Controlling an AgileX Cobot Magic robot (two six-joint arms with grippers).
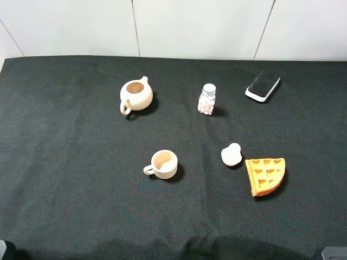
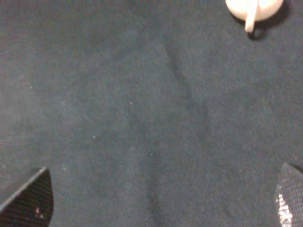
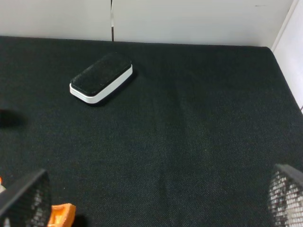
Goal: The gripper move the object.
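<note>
The object (image 1: 231,155), a small cream-white lid with a knob, lies on the black cloth just left of an orange waffle piece (image 1: 265,176). Neither wrist view shows it. My left gripper (image 2: 159,196) is open, its two dark fingertips (image 2: 28,201) wide apart over bare cloth, with a cream teapot (image 2: 253,7) far ahead of it. My right gripper (image 3: 156,196) is open too and holds nothing. Only an edge of the waffle piece (image 3: 61,213) shows beside its fingertip (image 3: 26,201). In the high view both arms are almost out of frame at the bottom corners.
The cream teapot (image 1: 135,96) stands at the back left and a cream cup (image 1: 162,164) in the middle front. A small jar (image 1: 206,99) of pale pieces stands at the back centre. A black-and-white eraser block (image 1: 263,85) (image 3: 101,78) lies at the back right, near the wall.
</note>
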